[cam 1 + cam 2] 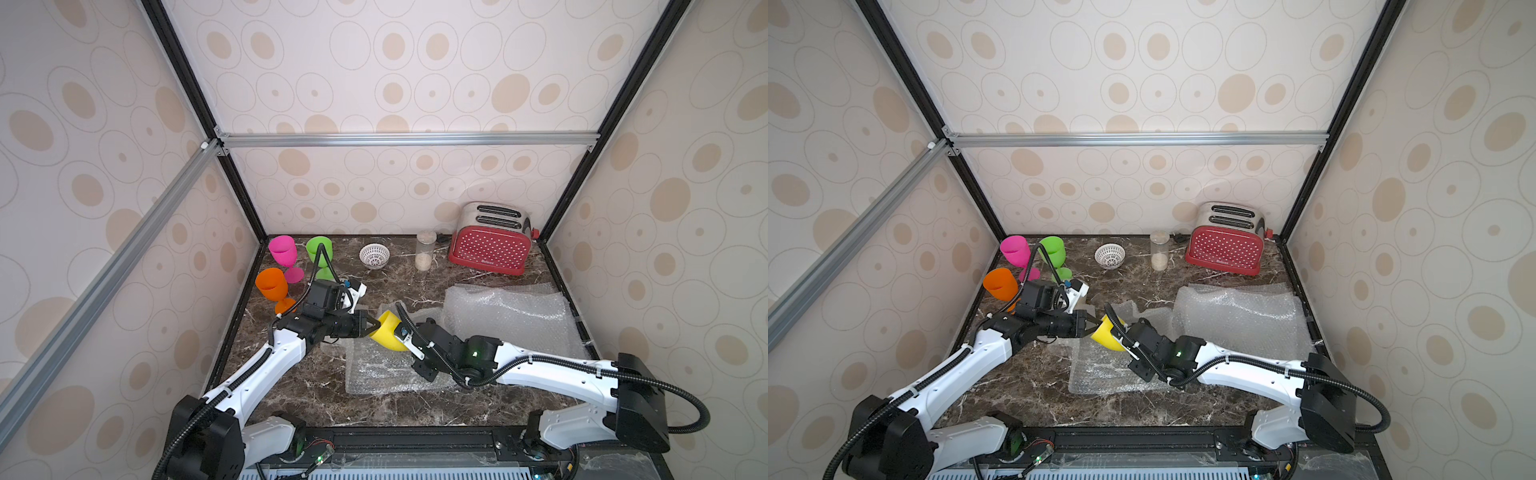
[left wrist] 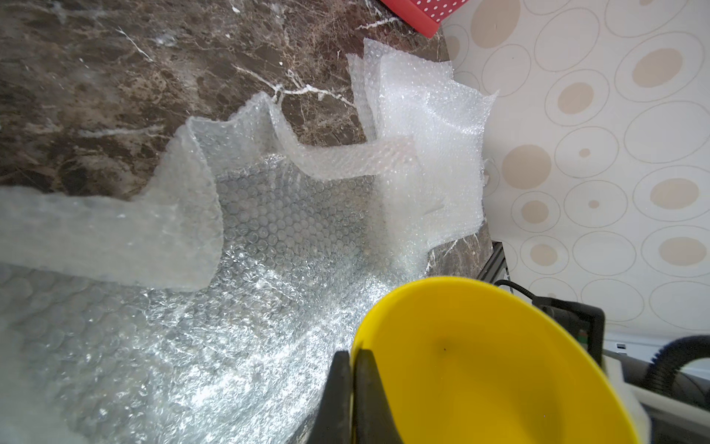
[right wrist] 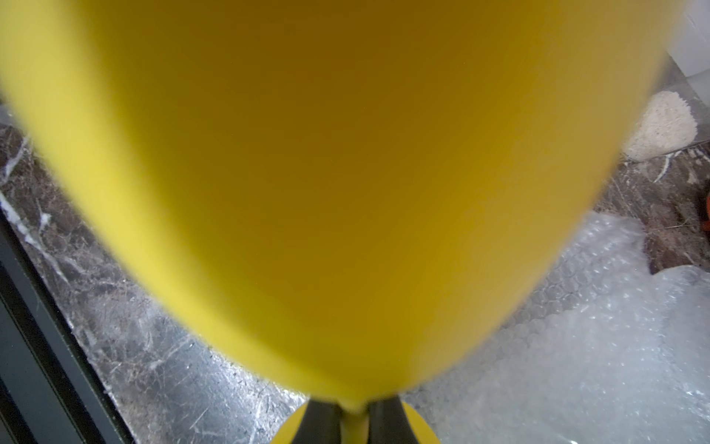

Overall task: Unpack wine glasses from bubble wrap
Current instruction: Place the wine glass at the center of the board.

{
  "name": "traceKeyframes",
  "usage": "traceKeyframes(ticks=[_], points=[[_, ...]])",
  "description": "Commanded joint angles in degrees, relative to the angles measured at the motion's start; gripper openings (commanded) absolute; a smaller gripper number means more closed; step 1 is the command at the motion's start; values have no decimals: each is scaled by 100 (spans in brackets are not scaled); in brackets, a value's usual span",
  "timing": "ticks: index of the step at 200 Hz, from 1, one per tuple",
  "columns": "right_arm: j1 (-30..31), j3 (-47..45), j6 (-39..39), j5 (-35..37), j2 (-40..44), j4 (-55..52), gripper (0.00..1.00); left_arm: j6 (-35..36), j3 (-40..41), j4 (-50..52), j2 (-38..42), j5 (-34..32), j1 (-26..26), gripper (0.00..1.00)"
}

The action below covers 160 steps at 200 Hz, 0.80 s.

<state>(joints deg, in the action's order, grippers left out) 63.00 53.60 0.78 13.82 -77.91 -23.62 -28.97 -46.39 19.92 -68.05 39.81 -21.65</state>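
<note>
Holds the bright yellow goblet [image 1: 388,332] at centre frame in both top views, tipped on its side over a flat bubble wrap sheet [image 1: 374,372]. Pinches the bowl's rim with the left gripper [image 2: 351,359], jaws closed tight on the thin wall. Clamps the stem with the right gripper [image 3: 354,417], the round foot just beyond the fingers. Shows a heap of loose bubble wrap [image 1: 507,316] at centre right of the marble table [image 1: 316,399]. Shows 3 unwrapped goblets upright at the table's upper left corner: pink goblet [image 1: 283,249], green goblet [image 1: 311,249], orange goblet [image 1: 271,282].
</note>
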Motion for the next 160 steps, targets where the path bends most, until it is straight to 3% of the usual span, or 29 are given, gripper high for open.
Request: traceKeyframes(ticks=[1,46,57,72,112,160], points=[[68,162,-130,204,38,114,10,137,-152,223,-9,-280,-24,0],[71,168,-165,190,18,51,15,37,-296,139,-59,-428,-24,0],[65,155,-165,219,21,57,21,0,-309,81,-56,-435,-24,0],[68,181,-157,234,1,13,38,-72,-338,-33,-59,-421,-10,0],[67,269,-122,11,197,-90,52,-69,-604,11,-197,-665,44,0],[-126,377,116,-336,825,-204,56,66,-1413,278,-563,-1206,150,0]])
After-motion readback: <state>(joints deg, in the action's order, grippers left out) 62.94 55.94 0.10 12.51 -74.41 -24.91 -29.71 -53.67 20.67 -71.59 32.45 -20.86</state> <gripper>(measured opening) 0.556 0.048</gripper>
